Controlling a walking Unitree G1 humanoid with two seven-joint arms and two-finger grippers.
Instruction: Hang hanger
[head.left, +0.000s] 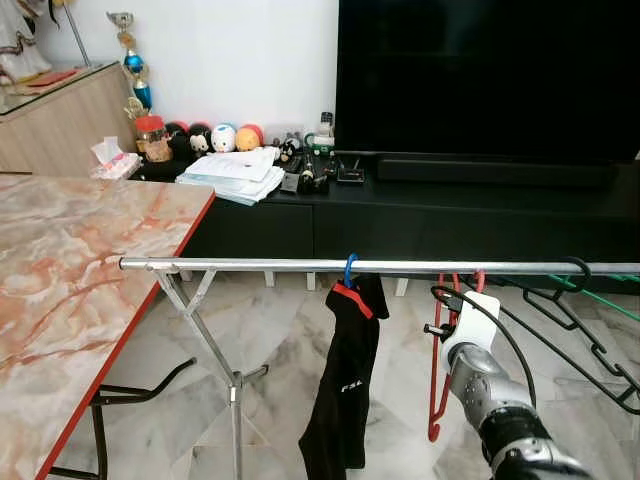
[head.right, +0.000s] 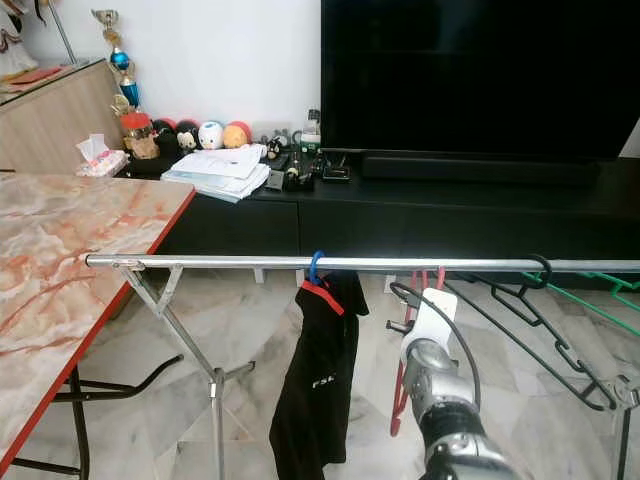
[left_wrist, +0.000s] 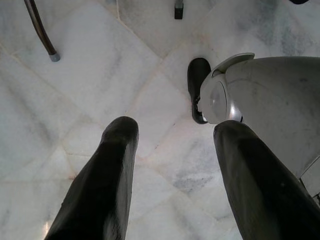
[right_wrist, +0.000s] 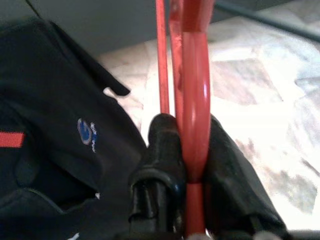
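- Big black TV (head.left: 487, 78) up against the wall on a long low cabinet (head.left: 470, 215), well back from the work, so nothing to bump into there.
- Marble-look table (head.left: 70, 290) on the left, red edge, standing just beside the rail's left end.
- Steel rail (head.left: 300, 265) running straight across at chest height on a crossed folding leg (head.left: 205, 340). Obviously the hanging spot, so everything lines up along it.
- Black shirt (head.left: 345, 390) already dangling mid-rail from a blue hook (head.left: 350, 268), drooping long and narrow under its own weight.
- Black hangers (head.left: 570, 310) and a green one (head.left: 600, 298) bunched at the right end, leaving a free stretch of rail between shirt and bunch.
- Red hanger (head.left: 437, 400) right in that gap, just beside the shirt, hook (head.left: 467, 281) up at the rail. Looks draped over it, but can't tell for sure it's seated.
- Right gripper (right_wrist: 185, 150) raised under the rail, pinching the red bar between both fingers (right_wrist: 162, 145), probably to keep it steady until the hook catches. Letting go only makes sense once the hook sits.
- Left gripper (left_wrist: 175, 175) hanging idle, pointed at the floor (left_wrist: 100, 75), fingers spread wide with nothing between.
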